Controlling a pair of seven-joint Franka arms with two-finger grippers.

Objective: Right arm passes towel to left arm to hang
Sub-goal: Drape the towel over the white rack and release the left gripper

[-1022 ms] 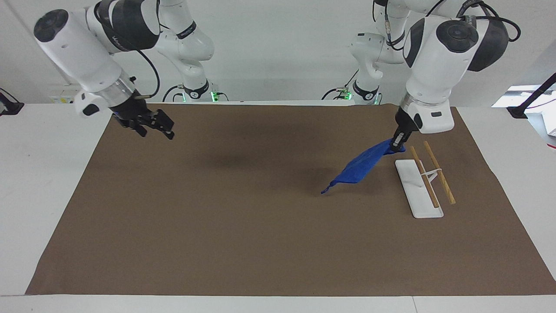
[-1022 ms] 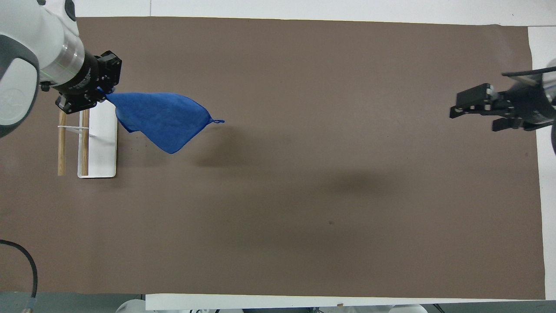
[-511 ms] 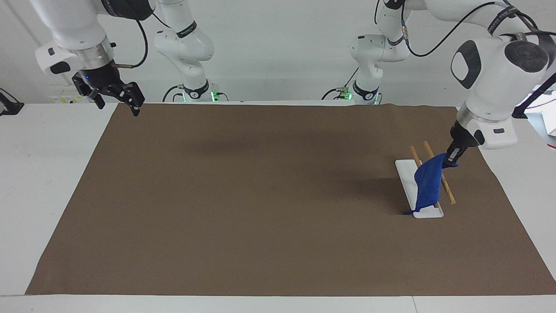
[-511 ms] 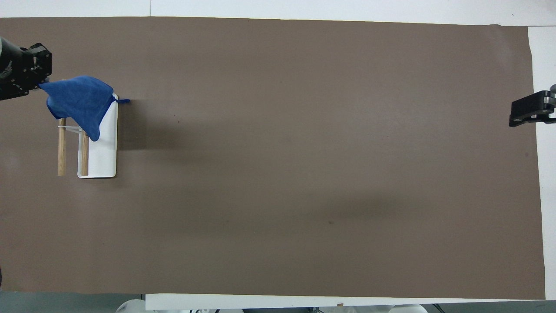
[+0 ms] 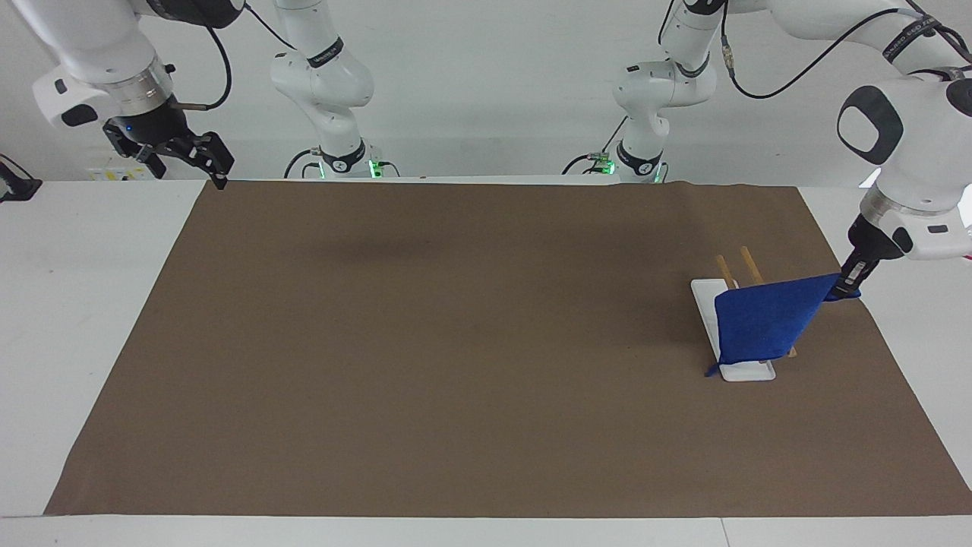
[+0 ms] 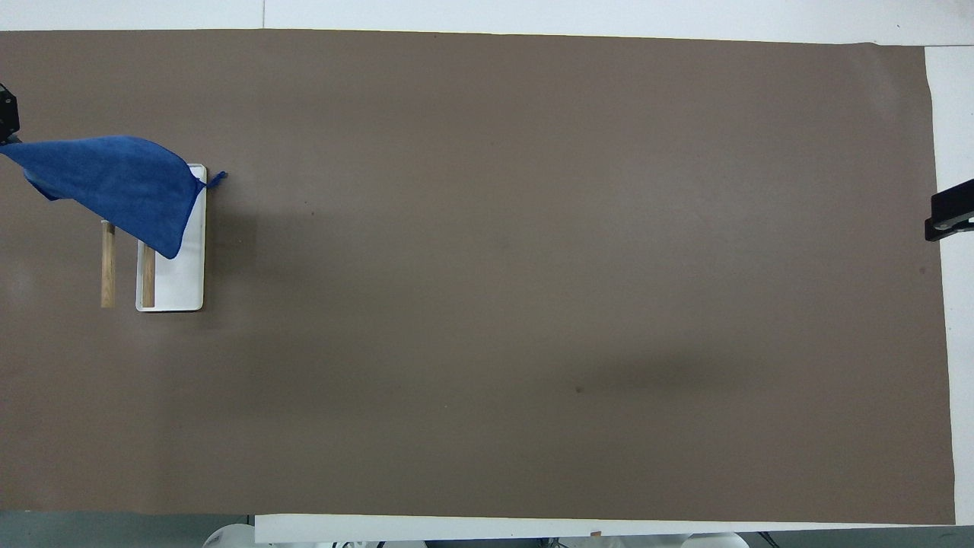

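Note:
The blue towel (image 5: 763,323) hangs stretched from my left gripper (image 5: 849,287), which is shut on one of its corners. It spreads across the two wooden bars (image 5: 748,262) of a rack with a white base (image 5: 748,372). Its loop tag (image 5: 712,371) dangles beside the base. In the overhead view the towel (image 6: 114,179) covers the bars' farther ends (image 6: 108,266) and part of the base (image 6: 183,281). The left gripper is almost out of that view. My right gripper (image 5: 186,156) is open and empty, raised by the middle of the mat's edge at the right arm's end. One of its fingers (image 6: 950,217) shows overhead.
A brown mat (image 5: 456,342) covers most of the white table (image 5: 83,304). The two arm bases (image 5: 342,159) stand at the table's near edge. The left arm's wrist hangs over the mat's edge beside the rack.
The left gripper has carried the towel over the rack and on toward the table's end, spreading it across the bars. The right gripper has drawn back and up toward its own end.

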